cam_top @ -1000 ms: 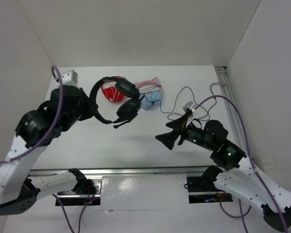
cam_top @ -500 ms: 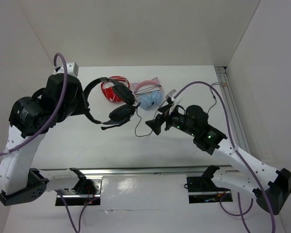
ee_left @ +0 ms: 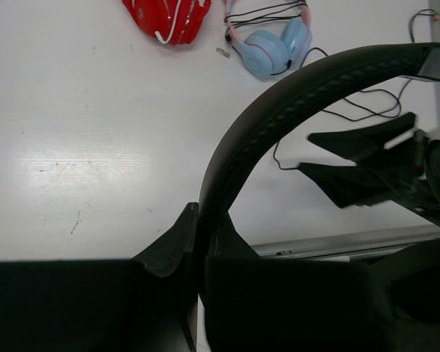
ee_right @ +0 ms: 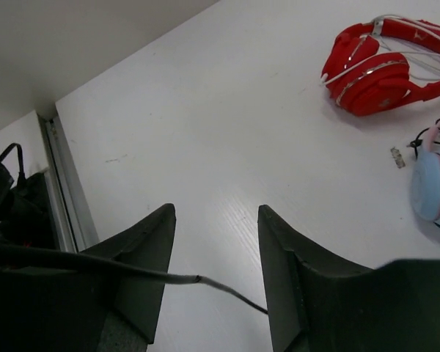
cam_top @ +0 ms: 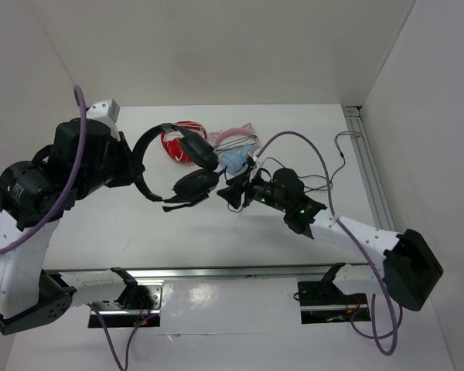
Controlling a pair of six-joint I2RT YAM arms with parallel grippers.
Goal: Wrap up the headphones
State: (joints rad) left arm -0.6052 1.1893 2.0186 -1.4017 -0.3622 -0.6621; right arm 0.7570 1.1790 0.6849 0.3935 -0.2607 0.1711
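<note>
The black headphones [cam_top: 193,184] hang above the table, held by their padded headband [ee_left: 293,103]. My left gripper [cam_top: 137,166] is shut on the middle of the headband. Both round earcups dangle toward the table's middle. My right gripper [cam_top: 226,195] sits just right of the lower earcup, fingers pointing left. In the right wrist view its jaws [ee_right: 216,213] stand apart, and the thin black cable [ee_right: 220,284] runs across the gap between them, crossing in front of the left finger and reaching the right one. Neither pad visibly presses on it.
Red-and-white headphones [cam_top: 178,143] lie at the back of the table, with light-blue and pink cat-ear headphones [cam_top: 236,154] beside them. Loose black cable [cam_top: 325,179] lies behind the right arm. A metal rail [cam_top: 367,170] lines the right edge. White walls enclose the table.
My right arm has swung left from the table's right side to the lower earcup, and its jaws have narrowed. The left arm shifted slightly left, still holding the headband.
</note>
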